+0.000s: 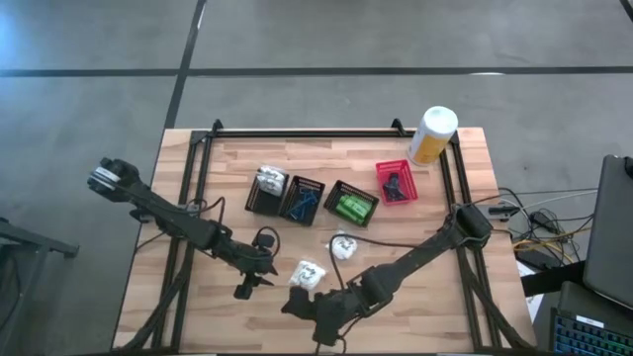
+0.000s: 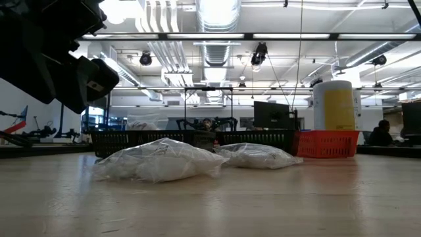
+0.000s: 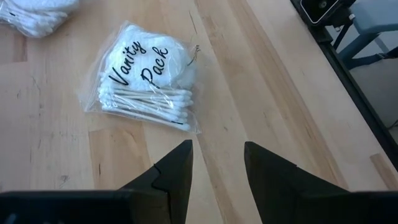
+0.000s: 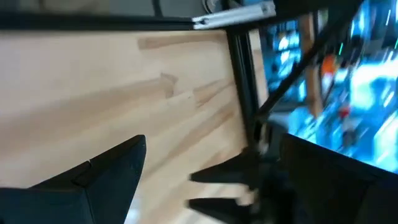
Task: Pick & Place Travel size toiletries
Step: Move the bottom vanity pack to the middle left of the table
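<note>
Two white clear-wrapped toiletry packs lie flat on the wooden table. One is a "Vanity Pack" of cotton swabs (image 3: 146,81) (image 1: 309,275); the other (image 1: 343,245) (image 2: 256,156) lies a little farther back. My left gripper (image 1: 275,269) (image 3: 217,168) stands open just left of the swab pack, pointing at it, with nothing between its fingers. My right gripper (image 1: 302,305) (image 4: 205,180) hovers wide open near the table's front edge, right by the swab pack and holding nothing. Other toiletries rest in the baskets: a white pack (image 1: 269,180), dark sachets (image 1: 305,198) and green packets (image 1: 351,206).
Three black mesh baskets (image 1: 289,210) and a red one (image 1: 396,183) stand in a row across the table's middle. A tall white-and-yellow canister (image 1: 432,133) stands at the far right corner. A black frame rail (image 1: 297,133) borders the table. Bare wood lies to the right of the packs.
</note>
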Controlling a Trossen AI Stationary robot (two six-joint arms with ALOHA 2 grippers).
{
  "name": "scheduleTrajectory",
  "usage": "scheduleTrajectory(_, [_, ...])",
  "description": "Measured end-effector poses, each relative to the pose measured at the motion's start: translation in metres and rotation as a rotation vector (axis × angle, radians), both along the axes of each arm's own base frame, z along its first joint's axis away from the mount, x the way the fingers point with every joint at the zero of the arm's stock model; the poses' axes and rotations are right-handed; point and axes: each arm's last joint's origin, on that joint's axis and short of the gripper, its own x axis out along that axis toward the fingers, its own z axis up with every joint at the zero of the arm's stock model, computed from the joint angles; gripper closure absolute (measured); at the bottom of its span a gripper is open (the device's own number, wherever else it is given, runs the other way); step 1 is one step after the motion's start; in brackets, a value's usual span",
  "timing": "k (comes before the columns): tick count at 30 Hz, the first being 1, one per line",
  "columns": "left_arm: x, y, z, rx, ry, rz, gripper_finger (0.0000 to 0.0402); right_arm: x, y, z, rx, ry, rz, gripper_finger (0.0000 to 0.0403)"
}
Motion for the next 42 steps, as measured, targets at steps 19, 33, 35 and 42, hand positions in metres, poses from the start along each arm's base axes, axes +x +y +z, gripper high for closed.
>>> scheduleTrajectory(19, [0.0, 0.0, 0.0, -0.001, 0.001, -0.001, 0.0297, 0.004, 0.001, 0.005, 0.803, 0.096, -0.5, 0.0039])
scheduleTrajectory(33, [-0.001, -0.001, 0.0, -0.004, 0.006, 0.0, 0.0339, 0.011, -0.009, 0.014, 1.006, 0.219, -0.436, 0.0039])
scheduleTrajectory(35, [-0.001, -0.001, -0.001, -0.009, 0.011, 0.005, 0.0339, 0.011, -0.016, 0.023, 1.035, 0.239, -0.399, 0.0039])
scheduleTrajectory(42, [-0.003, -0.003, -0.001, -0.008, 0.019, -0.001, 0.0339, -0.008, -0.034, 0.045, 1.073, 0.24, -0.4, 0.0039])
